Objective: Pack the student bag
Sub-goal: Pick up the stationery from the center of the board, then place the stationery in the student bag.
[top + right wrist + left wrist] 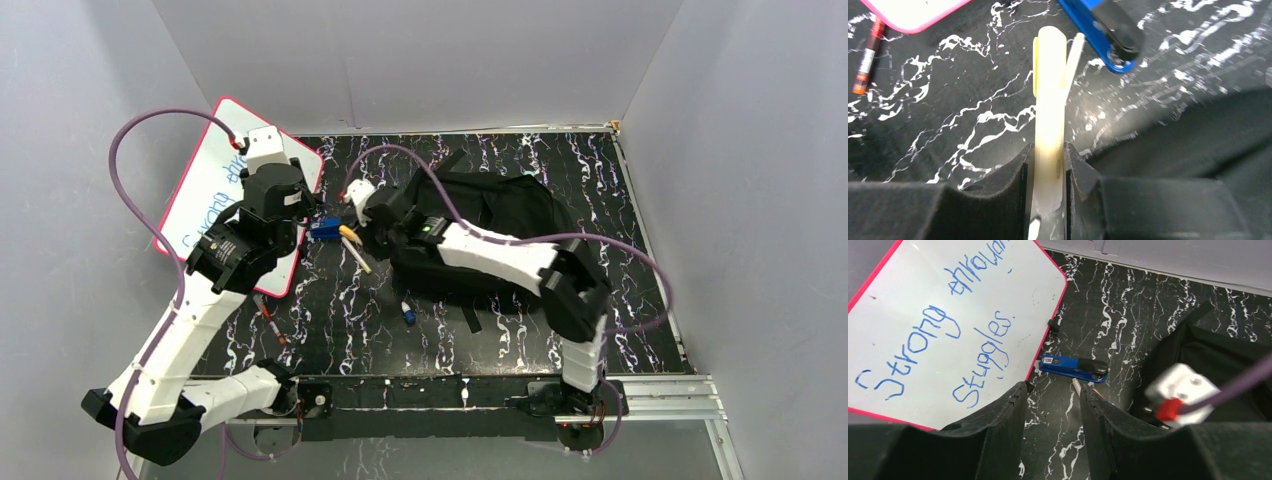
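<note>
The student bag [500, 215] is a large black backpack lying at the back right of the table; its dark edge also shows in the wrist views [1218, 355] [1198, 130]. My right gripper [352, 226] [1049, 150] is just left of the bag, shut on a pale yellow highlighter [1050, 90] that sticks out ahead of the fingers. My left gripper [1053, 390] [303, 224] hangs open over bare table, with nothing between its fingers, just short of a blue stapler [1073, 367] [1103, 30].
A pink-rimmed whiteboard [215, 180] [948, 315] with blue writing lies at the far left. A thin white pen [356, 255] [1074, 55] lies beside the stapler. A red marker [272, 327] [867, 57] and a blue-capped marker [408, 313] lie nearer the front.
</note>
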You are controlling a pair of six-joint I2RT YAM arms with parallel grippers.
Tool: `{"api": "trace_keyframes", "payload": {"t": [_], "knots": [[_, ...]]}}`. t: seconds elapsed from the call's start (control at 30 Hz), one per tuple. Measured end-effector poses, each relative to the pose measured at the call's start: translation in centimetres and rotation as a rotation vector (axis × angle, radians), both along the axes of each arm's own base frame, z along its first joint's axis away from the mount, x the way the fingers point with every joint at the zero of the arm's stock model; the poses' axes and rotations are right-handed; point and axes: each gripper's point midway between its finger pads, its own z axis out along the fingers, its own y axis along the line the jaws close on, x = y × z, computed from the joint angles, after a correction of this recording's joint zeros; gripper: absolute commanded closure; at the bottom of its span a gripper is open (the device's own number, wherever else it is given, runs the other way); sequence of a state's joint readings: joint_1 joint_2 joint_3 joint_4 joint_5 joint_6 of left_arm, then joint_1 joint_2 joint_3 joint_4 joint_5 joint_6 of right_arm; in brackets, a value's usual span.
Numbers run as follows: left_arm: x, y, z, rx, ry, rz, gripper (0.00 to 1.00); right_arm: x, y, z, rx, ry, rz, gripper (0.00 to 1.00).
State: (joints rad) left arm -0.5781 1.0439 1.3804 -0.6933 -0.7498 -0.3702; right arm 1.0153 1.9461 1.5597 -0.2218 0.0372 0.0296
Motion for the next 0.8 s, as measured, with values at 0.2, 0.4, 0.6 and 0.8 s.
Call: {"api": "trace_keyframes", "payload": {"t": [0.2, 0.4, 0.6, 0.8], "knots": [[1.8, -2.2, -0.8, -0.01, 0.019, -0.067, 0.56, 1.3, -7.4, 8.2, 0.147, -0.022, -0.261, 1.0], [5.0, -6.8, -3.3, -0.006, 0.101, -0.207, 0.56, 7.4, -21.2, 14.9, 0.342, -0.007, -0.681, 1.0], [8.6, -13.5, -6.4, -0.019, 0.184, -0.375, 0.55, 9.4, -29.7, 13.3, 0.344, 0.064, -0.927, 1.0], [9.7, -24.3, -10.0, 0.057, 0.246, -0.58, 0.51, 8.1, -34.7, 7.2, 0.287, 0.226, -1.065, 1.0]]}}
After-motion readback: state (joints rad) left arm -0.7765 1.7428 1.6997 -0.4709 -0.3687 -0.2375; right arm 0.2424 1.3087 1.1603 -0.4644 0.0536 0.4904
